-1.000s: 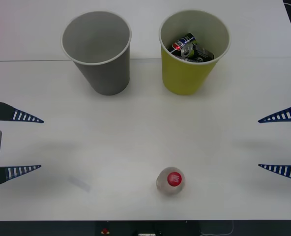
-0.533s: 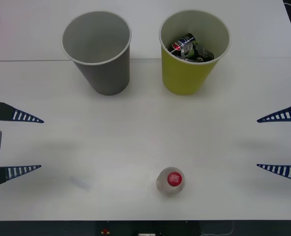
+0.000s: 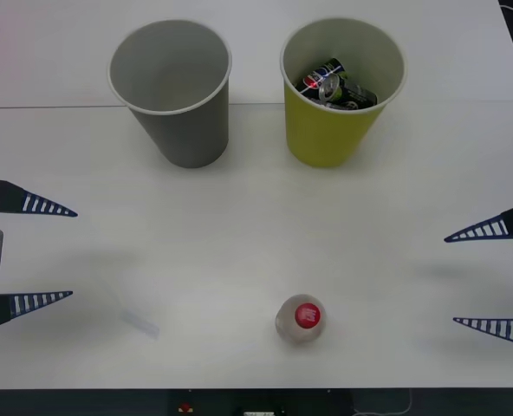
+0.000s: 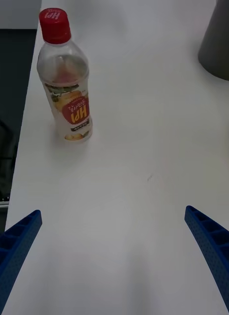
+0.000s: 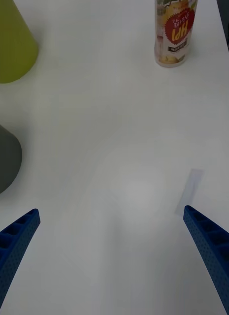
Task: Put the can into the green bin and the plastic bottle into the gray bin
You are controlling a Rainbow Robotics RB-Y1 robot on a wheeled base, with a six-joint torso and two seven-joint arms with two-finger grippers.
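right end effector (image 3: 492,277): released, fingers spread wide, hovering over the right edge of the surface (image 3: 239,225). I see the plastic bottle (image 4: 65,81) ahead and off to the left in its wrist view, nothing between the fingers.
left end effector (image 3: 31,256): released, parked at the left edge, holding nothing. Its wrist view catches the lower part of the bottle, well apart from it.
bottle: upright, red cap up, near the front edge of the surface, roughly centre, closer to the right arm. Not touching anything.
gray bin (image 3: 172,91): back left, upright, looks empty from above. Bottle's target.
green bin (image 3: 341,91): back right, upright, cans (image 3: 336,85) already inside. I'd call that half done.
risk, tip-over: bottle is tall, light and near-empty by the look of it. One finger touching before the other knocks it flat and it rolls.
risk, edge: it stands close to the front edge. A push from behind could send it off.
risk, squeeze: thin wall, too much clamp and it squirts out.
risk, drop-off: bins stand near each other. Sloppy carry clips the green rim or lands it in the wrong one.
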